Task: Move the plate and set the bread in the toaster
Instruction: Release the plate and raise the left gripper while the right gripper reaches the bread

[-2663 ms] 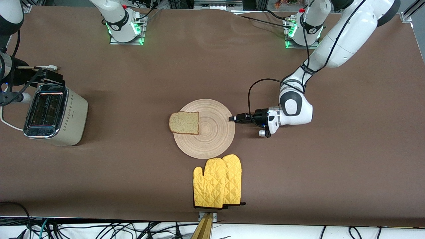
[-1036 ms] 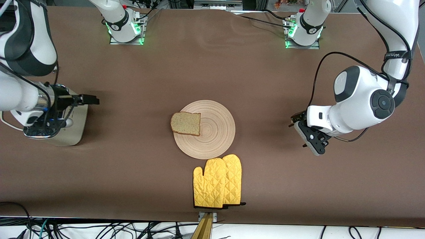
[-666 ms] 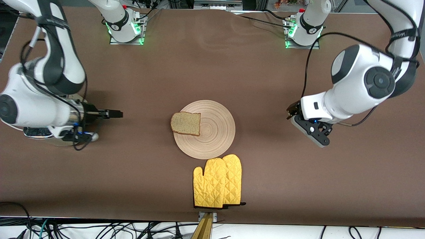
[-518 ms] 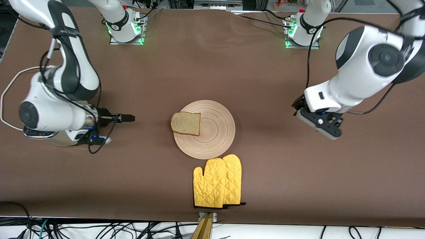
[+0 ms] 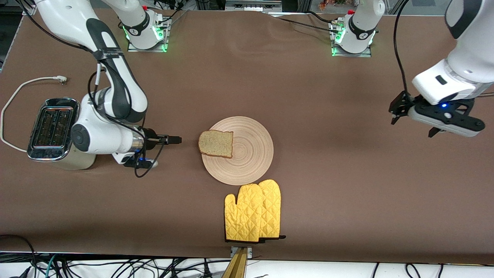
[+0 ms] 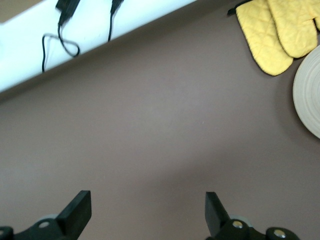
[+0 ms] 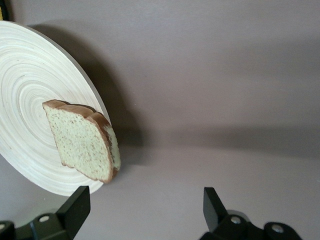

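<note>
Centrally, plate [image 5: 241, 150]: round, pale wood, ringed grooves. Bread [image 5: 215, 143], speckled brown with darker crust, lies on the plate's rim toward the right arm's end, overhanging slightly. Right gripper [image 5: 175, 139] just beside that same rim, low, fingers spread wide, empty. Toaster [image 5: 61, 133], cream with chrome top, well apart from plate past the right gripper. Left gripper [image 5: 415, 121] well apart from plate, raised, wide open, empty. Yellow mitts [image 5: 253, 211] nearer the camera, just beside plate.

My two arms: glossy white shells, black joint bands, black cables, black grippers, green-lit bases with red buttons.
</note>
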`<action>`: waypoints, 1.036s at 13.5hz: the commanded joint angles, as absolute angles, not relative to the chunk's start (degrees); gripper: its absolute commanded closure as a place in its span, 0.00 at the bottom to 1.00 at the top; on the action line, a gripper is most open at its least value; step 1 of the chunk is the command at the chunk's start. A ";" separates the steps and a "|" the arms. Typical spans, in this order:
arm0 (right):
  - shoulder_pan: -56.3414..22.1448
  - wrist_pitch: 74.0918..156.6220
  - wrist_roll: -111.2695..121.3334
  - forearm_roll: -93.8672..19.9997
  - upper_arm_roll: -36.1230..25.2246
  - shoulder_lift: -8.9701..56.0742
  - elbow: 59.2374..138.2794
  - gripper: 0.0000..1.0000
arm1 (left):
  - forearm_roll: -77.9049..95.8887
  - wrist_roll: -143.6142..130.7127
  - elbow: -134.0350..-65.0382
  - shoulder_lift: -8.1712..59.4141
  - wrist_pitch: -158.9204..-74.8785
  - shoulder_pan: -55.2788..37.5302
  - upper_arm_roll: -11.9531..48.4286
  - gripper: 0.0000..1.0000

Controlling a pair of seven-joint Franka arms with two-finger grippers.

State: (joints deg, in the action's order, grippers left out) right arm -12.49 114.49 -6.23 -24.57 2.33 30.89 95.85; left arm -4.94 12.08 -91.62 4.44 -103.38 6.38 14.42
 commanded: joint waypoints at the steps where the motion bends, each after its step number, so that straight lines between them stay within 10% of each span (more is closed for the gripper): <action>1: -14.67 118.81 -8.25 -26.01 2.29 32.16 97.21 0.00 | -1.06 10.72 -104.48 -6.39 -104.50 2.91 7.67 0.00; 13: -19.34 125.16 -9.76 -35.42 2.29 37.44 97.29 0.00 | -1.23 10.90 -97.75 -2.47 -95.27 1.23 5.71 0.00; 14: -19.34 124.90 -9.84 -35.42 2.29 37.35 97.29 0.16 | -0.97 11.42 -96.43 -1.24 -95.36 1.14 5.80 0.00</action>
State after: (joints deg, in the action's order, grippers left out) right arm -18.97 124.48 -9.21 -34.24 2.41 37.80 96.76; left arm -1.87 11.40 -101.14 -4.51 -96.81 2.02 6.38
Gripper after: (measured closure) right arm 0.004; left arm 0.000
